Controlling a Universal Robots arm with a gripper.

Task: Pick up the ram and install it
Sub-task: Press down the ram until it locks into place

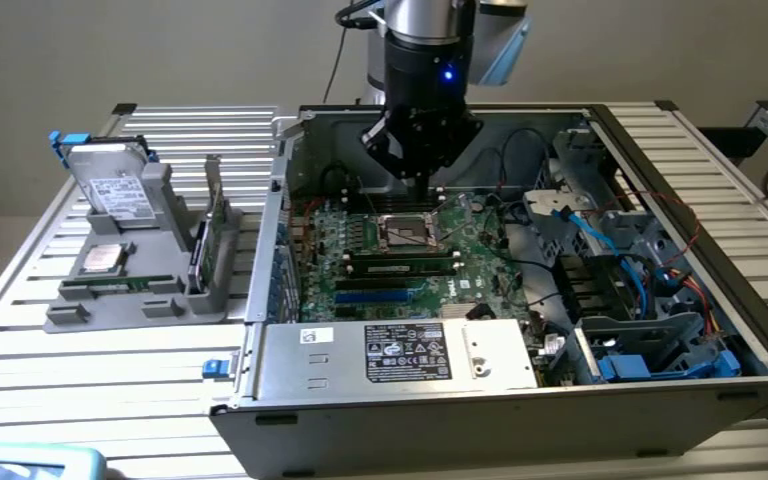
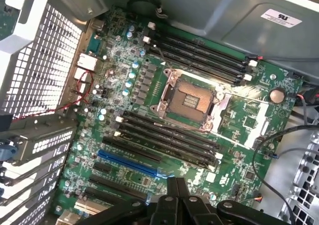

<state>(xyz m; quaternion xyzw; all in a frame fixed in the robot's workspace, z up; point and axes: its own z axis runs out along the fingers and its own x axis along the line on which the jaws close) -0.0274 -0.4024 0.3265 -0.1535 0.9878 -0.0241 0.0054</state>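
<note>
My gripper [image 1: 419, 186] hangs over the open computer case, above the back edge of the processor socket [image 1: 406, 231]. Its fingers [image 2: 175, 185] are pressed together with nothing between them. In the exterior view, a long green ram stick [image 1: 402, 268] with a pale label stands in a memory slot just in front of the socket. Another thin green board [image 1: 107, 285] lies in the grey holder outside the case, at the exterior view's left. The wrist view looks down on the motherboard [image 2: 124, 85], the bare socket [image 2: 191, 101] and the black memory slots [image 2: 167, 135] on either side of it.
The grey holder [image 1: 157, 300] also carries a silver drive with blue clips [image 1: 108, 183] and a square silver chip [image 1: 100, 259]. The case walls [image 1: 271, 240], the power supply [image 1: 404, 352] and blue and black cables [image 1: 598, 250] crowd the board.
</note>
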